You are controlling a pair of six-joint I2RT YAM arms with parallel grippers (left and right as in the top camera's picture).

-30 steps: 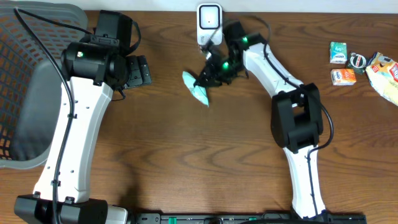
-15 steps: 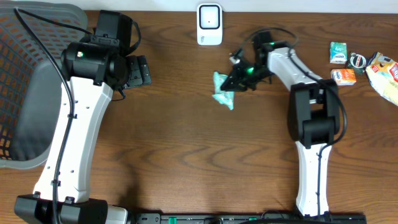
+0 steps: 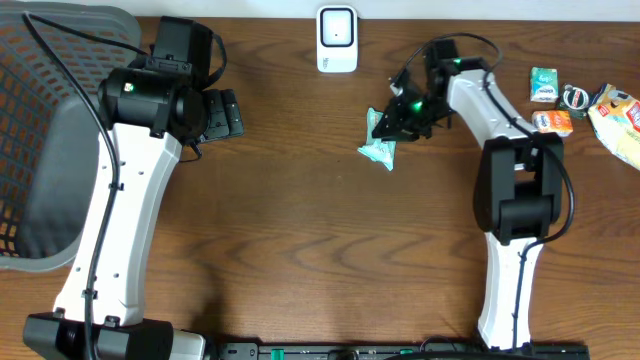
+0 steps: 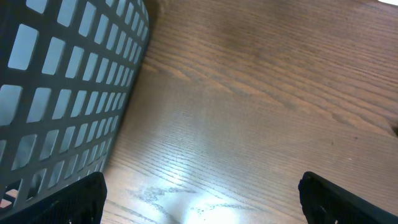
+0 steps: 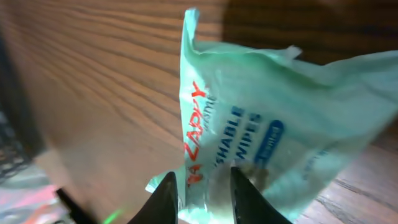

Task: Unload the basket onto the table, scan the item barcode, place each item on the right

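The middle and near half of the table (image 3: 300,260) lie bare between the two arms, a wide lane for either gripper. The mesh basket (image 3: 40,150) walls off the left edge, and the left arm (image 3: 125,210) stands just beside it. The scanner (image 3: 337,40) sits at the far edge. The wipes packet (image 3: 380,150) and right gripper (image 3: 393,125) are near it, to its right. Small packages (image 3: 552,123) crowd the far right corner, beyond the right arm (image 3: 510,190).
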